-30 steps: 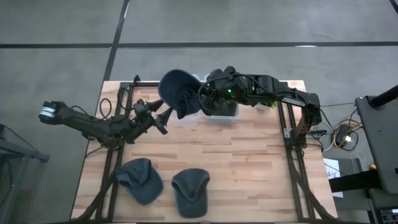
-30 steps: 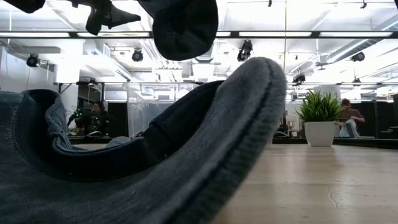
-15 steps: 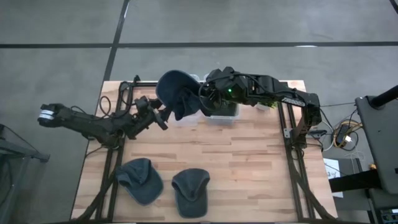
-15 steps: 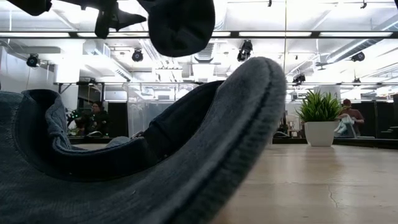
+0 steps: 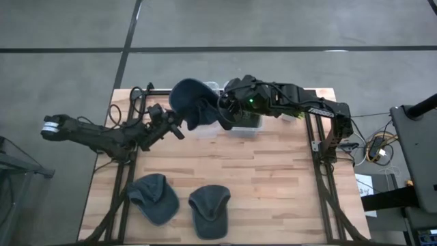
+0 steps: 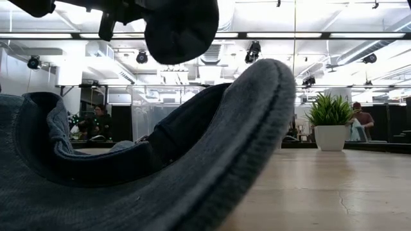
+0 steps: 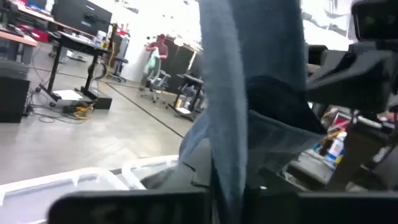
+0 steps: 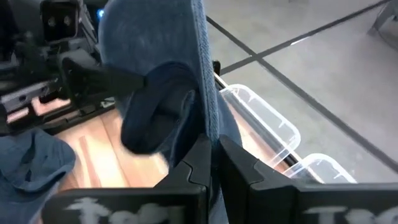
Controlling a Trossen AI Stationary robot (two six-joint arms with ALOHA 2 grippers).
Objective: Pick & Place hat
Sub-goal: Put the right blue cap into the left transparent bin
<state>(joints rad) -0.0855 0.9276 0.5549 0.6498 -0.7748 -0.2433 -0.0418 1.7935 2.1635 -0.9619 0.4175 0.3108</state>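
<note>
Right gripper is clamped on the dark blue hat, fingers pinched tight on the fabric edge w/ the hat hanging up off the table, just left of the gripper and over the clear plastic bins at the far edge. Left gripper sits right beside the hat's lower-left side, and in its wrist view we see the cloth draped directly in front, and its fingers are almost closed. Two more hats lie flat side by side near the table's front edge, well apart from both grippers; one fills the low view.
</note>
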